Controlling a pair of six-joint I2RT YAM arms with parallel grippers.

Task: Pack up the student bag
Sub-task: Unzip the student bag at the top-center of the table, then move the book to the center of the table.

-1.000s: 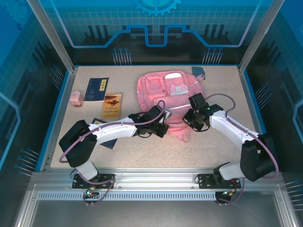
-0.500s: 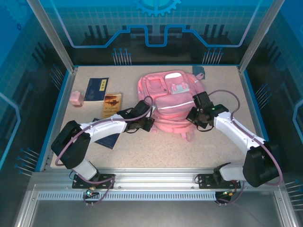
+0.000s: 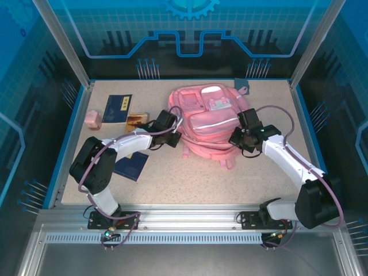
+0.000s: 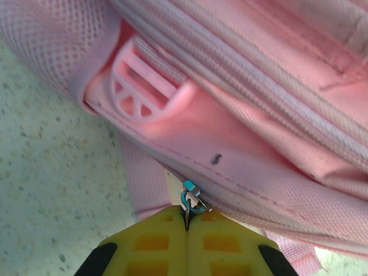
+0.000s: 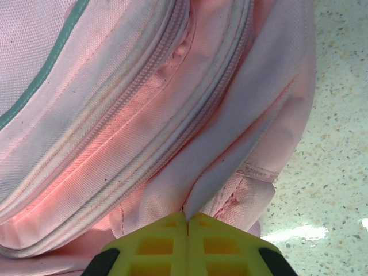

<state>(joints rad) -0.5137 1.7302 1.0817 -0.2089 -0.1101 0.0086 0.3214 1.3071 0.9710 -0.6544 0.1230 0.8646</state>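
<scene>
The student bag (image 3: 207, 123), a pink backpack with pale zip trim, lies at the back middle of the table. My left gripper (image 3: 174, 138) is at the bag's left side. In the left wrist view its yellow fingers (image 4: 155, 244) are shut on the small metal zip pull (image 4: 191, 201) at the bag's (image 4: 241, 132) seam. My right gripper (image 3: 237, 139) is at the bag's right side. In the right wrist view this gripper (image 5: 187, 217) is shut on a fold of the bag's (image 5: 115, 98) pink fabric.
Left of the bag lie a blue book (image 3: 118, 108), a tan booklet (image 3: 137, 119) and a small pink block (image 3: 92, 119). A dark blue book (image 3: 131, 165) lies under the left arm. A teal item (image 3: 242, 86) sits at the back right. Blue walls edge the table.
My left gripper has travelled left and away along the bag's front edge, holding the zip pull. The right gripper has shifted slightly right and back with its fold. The bag has shifted back a little.
</scene>
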